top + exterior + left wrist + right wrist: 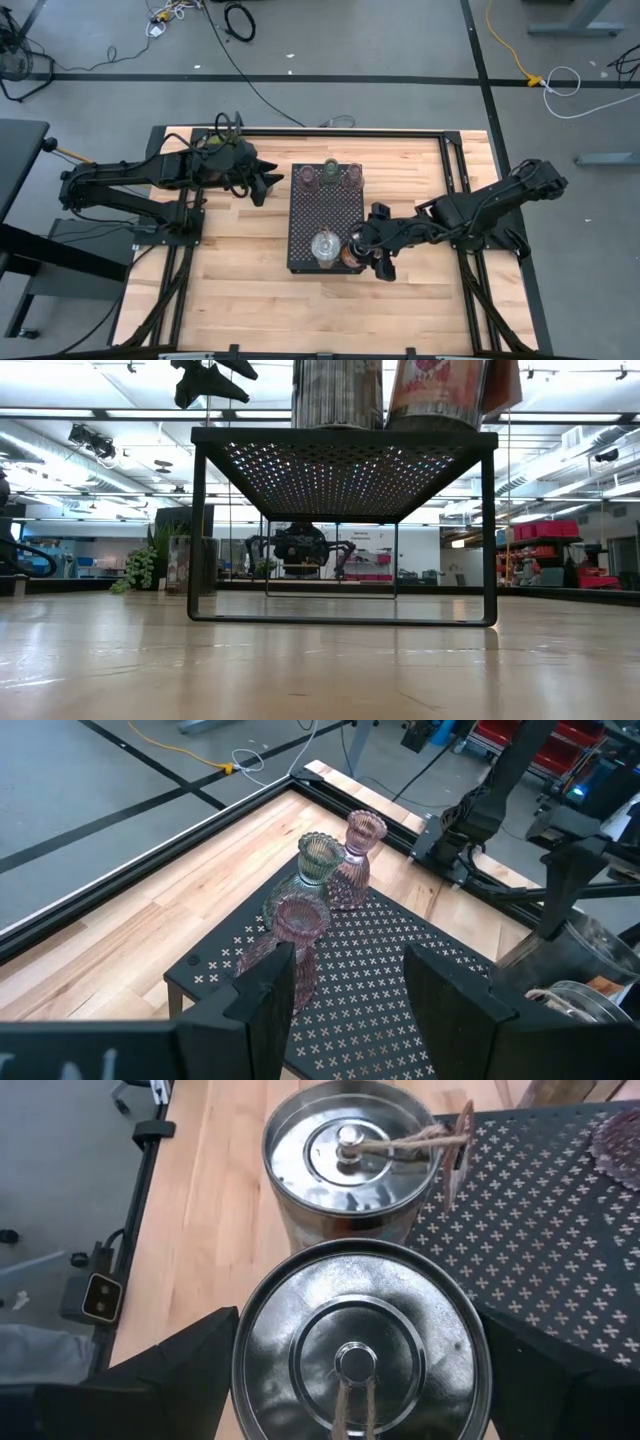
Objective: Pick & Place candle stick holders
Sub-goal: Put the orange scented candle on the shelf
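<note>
A robotics lab: grey floor (pixel 380 40) strewn with cables (pixel 240 20), ceiling strip lights (pixel 90 415), red storage bins (pixel 545 530).

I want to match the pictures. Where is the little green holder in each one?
High view: green holder between the pink ones.
Low view: not seen.
Left wrist view: green holder upper middle.
Right wrist view: not seen.
Shared landmark: black tray.
</note>
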